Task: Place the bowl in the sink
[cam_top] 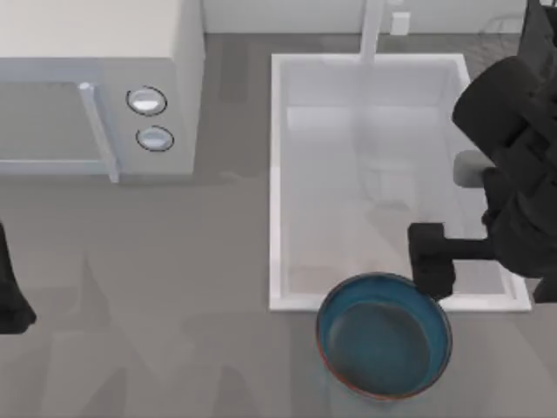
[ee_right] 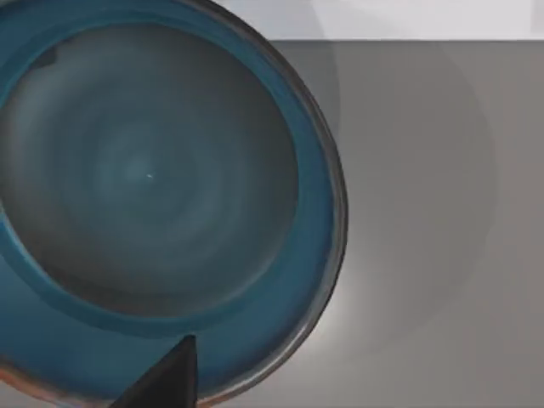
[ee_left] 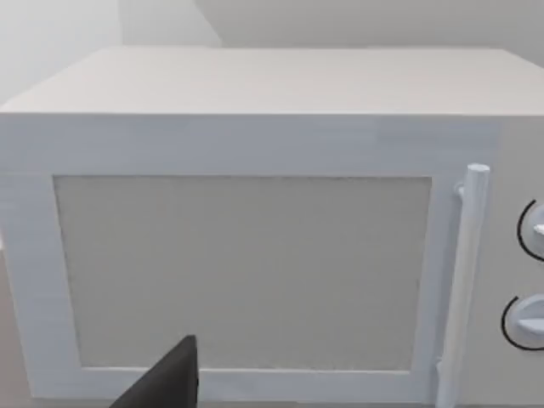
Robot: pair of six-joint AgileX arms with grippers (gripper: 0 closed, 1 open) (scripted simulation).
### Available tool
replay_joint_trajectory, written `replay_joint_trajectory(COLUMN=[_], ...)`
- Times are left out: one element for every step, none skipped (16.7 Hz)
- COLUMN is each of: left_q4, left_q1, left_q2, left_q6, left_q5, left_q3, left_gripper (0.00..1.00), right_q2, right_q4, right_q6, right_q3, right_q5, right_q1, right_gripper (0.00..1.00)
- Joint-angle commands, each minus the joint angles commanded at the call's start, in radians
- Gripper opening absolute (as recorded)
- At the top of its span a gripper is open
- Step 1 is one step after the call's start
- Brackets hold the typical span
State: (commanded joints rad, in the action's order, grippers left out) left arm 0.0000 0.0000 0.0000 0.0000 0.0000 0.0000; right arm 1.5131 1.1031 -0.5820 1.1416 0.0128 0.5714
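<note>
The teal-blue bowl [cam_top: 383, 347] with a reddish-brown rim sits at the front of the white sink [cam_top: 277, 174], its far edge overlapping the sink's near rim. My right gripper [cam_top: 435, 289] reaches in from the right and is open above the bowl's far right rim. In the right wrist view the bowl [ee_right: 144, 187] is seen from above, casting a soft shadow on the grey table, and one dark fingertip [ee_right: 166, 382] lies over its inner wall. My left arm [cam_top: 10, 296] is parked at the table's left edge.
A white microwave [cam_top: 96, 87] with two round knobs stands at the back left, and the left wrist view faces its door [ee_left: 246, 263]. A white faucet [cam_top: 372, 30] rises behind the sink. Bare grey table [cam_top: 174, 331] lies left of the bowl.
</note>
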Motion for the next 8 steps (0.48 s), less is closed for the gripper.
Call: replay_joint_trajectory(left_q4=[0.000,0.000,0.000,0.000,0.000,0.000,0.000,0.000], left_q1=[0.000,0.000,0.000,0.000,0.000,0.000,0.000,0.000], left_q2=[0.000,0.000,0.000,0.000,0.000,0.000,0.000,0.000], left_q6=[0.000,0.000,0.000,0.000,0.000,0.000,0.000,0.000], left_q5=[0.000,0.000,0.000,0.000,0.000,0.000,0.000,0.000], left_q3=[0.000,0.000,0.000,0.000,0.000,0.000,0.000,0.000], left_gripper=[1.00,1.00,1.00,1.00,1.00,1.00,1.00,1.00], right_q2=[0.039,0.069,0.089,0.098,0.098,0.098,0.098,0.094], right_q4=[0.028,0.049,0.063,0.069,0.069,0.069,0.069,0.066], right_q6=[-0.016,-0.029,-0.037,-0.041,-0.041,-0.041,-0.041,-0.040], right_q3=[0.036,0.064,0.082,0.090,0.090,0.090,0.090,0.088], right_q5=[0.001,0.001,0.002,0.002,0.002,0.002,0.002,0.002], right_q1=[0.016,0.029,0.037,0.041,0.041,0.041,0.041,0.036], right_gripper=[1.00,1.00,1.00,1.00,1.00,1.00,1.00,1.00])
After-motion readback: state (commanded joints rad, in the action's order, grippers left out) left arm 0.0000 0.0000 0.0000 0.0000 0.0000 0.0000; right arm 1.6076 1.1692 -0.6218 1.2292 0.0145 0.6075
